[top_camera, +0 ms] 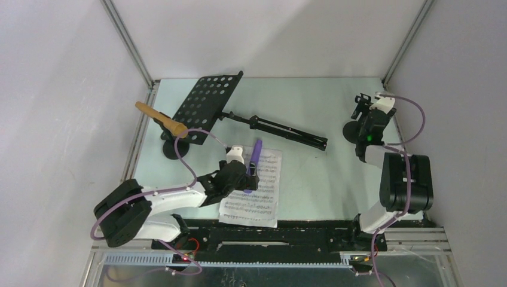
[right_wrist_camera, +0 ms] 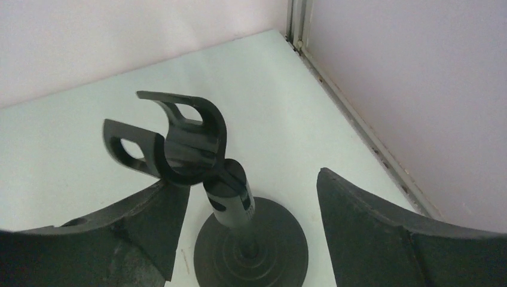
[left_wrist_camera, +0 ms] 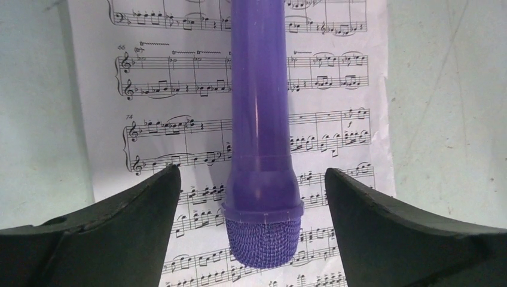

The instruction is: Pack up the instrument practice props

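**Purple toy microphone** [top_camera: 255, 156] [left_wrist_camera: 260, 119]: lying flat on white sheet-music pages [top_camera: 263, 200] [left_wrist_camera: 155, 89], mesh head toward arm bases, handle pointing away.

**Left gripper** [top_camera: 252, 173] [left_wrist_camera: 251, 179]: spread wide, 1 finger on each side of the mesh head, clear gap on both sides, nothing gripped.

**Sheet-music pages**: flat on table [top_camera: 335, 173], near front edge, left of centre.

**Black round-based holders, 2.** Right holder [top_camera: 353, 128] [right_wrist_camera: 251, 245]: upright near far right corner, forked clip empty. Left holder [top_camera: 176, 148]: near left wall, carrying tan toy microphone [top_camera: 160, 118] at a tilt.

**Right gripper** [top_camera: 363, 113] [right_wrist_camera: 251, 179]: spread wide, straddling right holder's stem; contact between its left finger and the clip impossible to judge from the wrist view.

**Black perforated music rack** [top_camera: 206, 107]: lying toward far left of table, plate tilted up, lower corner over left holder's base; folded tripod legs [top_camera: 281, 130] stretched along the surface toward centre.
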{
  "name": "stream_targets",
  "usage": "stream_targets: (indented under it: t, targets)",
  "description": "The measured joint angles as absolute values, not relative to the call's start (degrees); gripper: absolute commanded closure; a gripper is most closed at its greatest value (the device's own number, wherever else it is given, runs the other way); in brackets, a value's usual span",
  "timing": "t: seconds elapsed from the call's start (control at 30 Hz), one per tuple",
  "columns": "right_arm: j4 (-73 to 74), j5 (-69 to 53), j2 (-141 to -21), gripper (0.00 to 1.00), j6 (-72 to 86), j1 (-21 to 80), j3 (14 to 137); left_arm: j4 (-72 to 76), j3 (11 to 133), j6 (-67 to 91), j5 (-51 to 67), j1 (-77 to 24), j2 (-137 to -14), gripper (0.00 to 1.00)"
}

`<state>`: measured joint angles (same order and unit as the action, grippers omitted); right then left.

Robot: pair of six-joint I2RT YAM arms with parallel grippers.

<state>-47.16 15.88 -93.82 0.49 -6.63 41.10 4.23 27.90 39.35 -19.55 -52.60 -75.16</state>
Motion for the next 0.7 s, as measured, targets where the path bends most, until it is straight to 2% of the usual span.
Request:
stream_targets:
  t: [0.2, 0.37, 0.7]
  targets:
    - [-37.8, 15.3, -84.6, 0.09, 4.5, -6.8, 40.3, 0.6, 27.9, 39.5, -20.8, -52.6, -68.8, 0.00]
    - [-27.5, 15.5, -71.2, 0.07, 10.3, -7.2, 38.6, -5.2, 28.0, 39.8, -23.4, -52.6, -62.4, 0.01]
    - [-0.6, 9.6, -45.9, 0.02, 24.4, -7.4, 36.9, -27.2, 34.5, 48.2, -39.7, -51.8, -46.7, 0.00]
